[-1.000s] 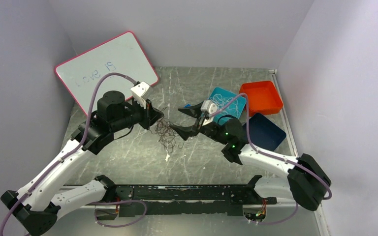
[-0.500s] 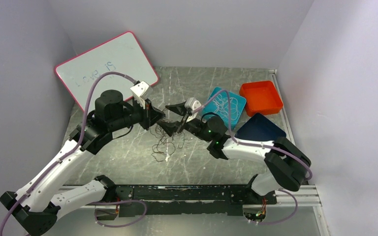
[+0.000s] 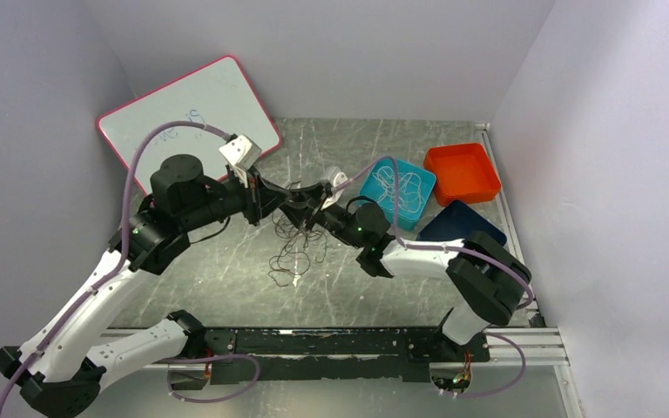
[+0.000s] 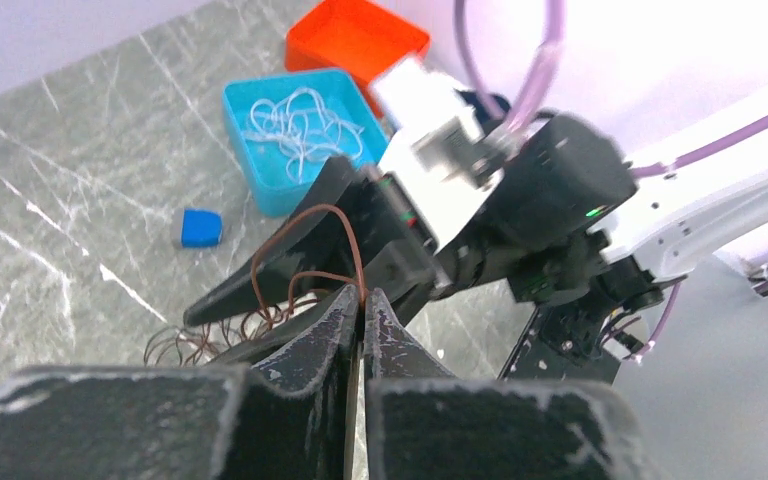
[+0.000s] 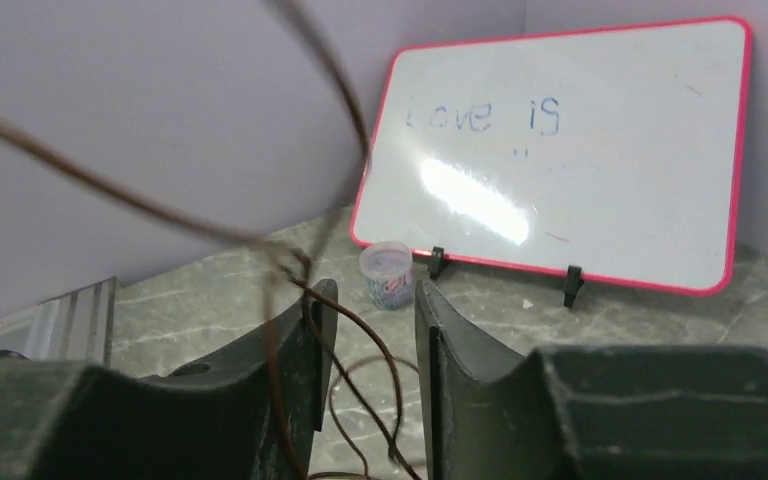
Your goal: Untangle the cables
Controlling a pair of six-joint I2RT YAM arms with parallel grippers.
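Your left claw (image 4: pixel 363 298) is clamped on the cables (image 3: pixel 294 248); your right claw (image 5: pixel 370 310) stands half open around loose strands.

The top camera was fixed high above and behind the arm bases, looking down and away over the whole surface (image 3: pixel 226 279). The left wrist camera sat close behind the left hand (image 4: pixel 362 296), facing right and far toward the teal tray (image 4: pixel 278 196). The right wrist camera sat low behind the right hand (image 5: pixel 373 290), facing far and left toward the whiteboard (image 5: pixel 560 140). All three views shared the brown cables (image 3: pixel 294 252). The top view also took in the tray and the whiteboard.
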